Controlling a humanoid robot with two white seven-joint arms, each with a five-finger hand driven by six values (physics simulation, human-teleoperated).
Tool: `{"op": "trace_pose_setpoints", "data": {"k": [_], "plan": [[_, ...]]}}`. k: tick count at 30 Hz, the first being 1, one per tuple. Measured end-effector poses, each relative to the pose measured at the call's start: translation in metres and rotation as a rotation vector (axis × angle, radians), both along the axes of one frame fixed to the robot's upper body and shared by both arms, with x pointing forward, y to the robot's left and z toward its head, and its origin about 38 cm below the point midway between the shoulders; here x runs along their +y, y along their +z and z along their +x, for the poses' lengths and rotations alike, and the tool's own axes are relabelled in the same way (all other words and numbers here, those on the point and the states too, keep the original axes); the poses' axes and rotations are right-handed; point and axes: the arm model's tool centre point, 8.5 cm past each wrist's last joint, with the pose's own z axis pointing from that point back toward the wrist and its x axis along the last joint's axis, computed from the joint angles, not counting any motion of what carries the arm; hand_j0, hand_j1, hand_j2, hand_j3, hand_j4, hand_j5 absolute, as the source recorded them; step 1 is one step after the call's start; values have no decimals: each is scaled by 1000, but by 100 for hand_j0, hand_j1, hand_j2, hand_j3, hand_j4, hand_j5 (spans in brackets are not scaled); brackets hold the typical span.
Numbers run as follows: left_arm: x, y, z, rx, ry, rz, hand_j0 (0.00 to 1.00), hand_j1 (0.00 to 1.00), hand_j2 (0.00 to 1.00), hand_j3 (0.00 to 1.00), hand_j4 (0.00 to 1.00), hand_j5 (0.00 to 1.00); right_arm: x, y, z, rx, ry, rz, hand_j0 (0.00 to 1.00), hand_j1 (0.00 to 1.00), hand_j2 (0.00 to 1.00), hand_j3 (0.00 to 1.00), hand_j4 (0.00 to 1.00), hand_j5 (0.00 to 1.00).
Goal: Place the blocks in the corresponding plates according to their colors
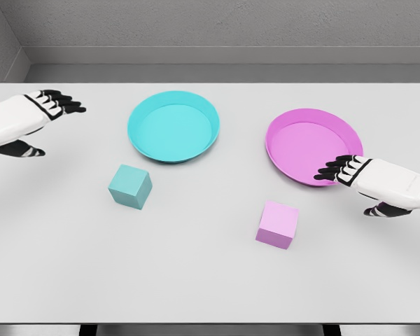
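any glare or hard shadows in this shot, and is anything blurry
Head view: soft, even light, no glare on the white table; only faint shadows beside the teal block, the pink block and under both hands; everything is in focus, with the left hand and the right hand crisp-edged.

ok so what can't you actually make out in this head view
- Left hand: its arm is cut off by the left edge.
- Right hand: its forearm runs out of the right edge, and its fingers cover part of the pink plate rim.
- Teal block and pink block: far and bottom faces hidden by the blocks themselves.
- Teal plate: underside hidden.
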Motion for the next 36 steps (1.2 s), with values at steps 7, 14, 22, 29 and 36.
{"op": "trace_pose_setpoints", "data": {"k": [7,14,22,29,36], "plan": [[-10,-5,-1,13,-26,12,100,100,100,100,100,100,8,20,9,-57,23,5,100,100,100,100,100,100],[-51,-34,-5,108,-126,76,100,100,100,100,100,100,46,30,28,-39,129,-56,100,100,100,100,100,100],[-95,-53,-11,142,-229,75,100,100,100,100,100,100,78,22,32,-18,218,-54,100,100,100,100,100,100],[-114,-57,-9,133,-274,102,100,100,100,100,100,100,102,0,20,37,318,-38,100,100,100,100,100,100],[-122,-69,-13,156,-300,130,100,100,100,100,100,100,110,-9,14,63,353,-32,100,100,100,100,100,100]]}}
